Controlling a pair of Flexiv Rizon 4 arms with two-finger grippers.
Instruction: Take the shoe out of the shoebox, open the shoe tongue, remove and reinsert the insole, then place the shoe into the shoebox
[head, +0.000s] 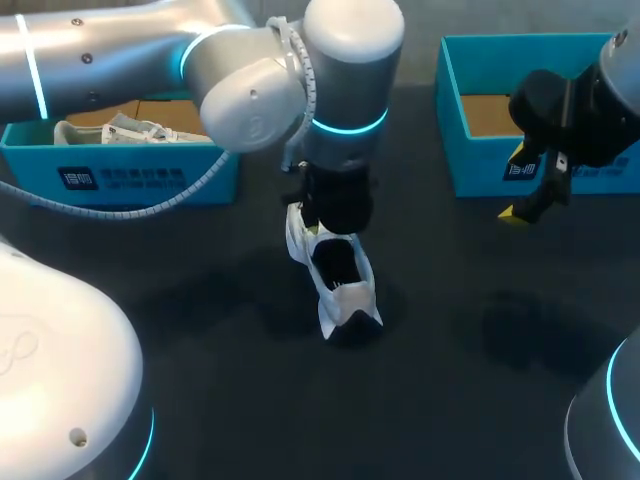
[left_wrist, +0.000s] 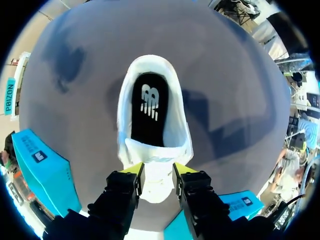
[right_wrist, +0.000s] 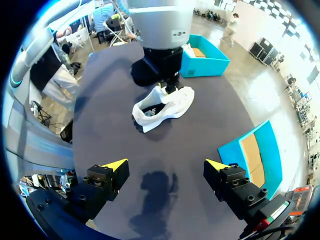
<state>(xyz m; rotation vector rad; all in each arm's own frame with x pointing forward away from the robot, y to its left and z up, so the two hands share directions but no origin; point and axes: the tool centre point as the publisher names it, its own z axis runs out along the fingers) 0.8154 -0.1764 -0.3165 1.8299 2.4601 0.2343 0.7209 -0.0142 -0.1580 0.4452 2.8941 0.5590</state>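
A white shoe (head: 335, 275) lies on the dark table in the middle, its black insole (left_wrist: 148, 112) showing through the opening. My left gripper (left_wrist: 158, 170) stands over the shoe's front, and its yellow fingertips (left_wrist: 136, 169) press the white tongue (left_wrist: 157, 152) from both sides. In the head view the left wrist partly hides those fingers. My right gripper (head: 520, 185) hangs open and empty at the right, in front of the right shoebox (head: 450, 100). From the right wrist view, the shoe (right_wrist: 162, 107) lies well ahead of the right gripper (right_wrist: 167, 165).
A teal shoebox (head: 120, 175) at the back left holds another white shoe (head: 130, 130). The teal box at the back right shows only its cardboard floor (right_wrist: 255, 150). Bare dark tabletop (head: 450, 330) lies around the shoe.
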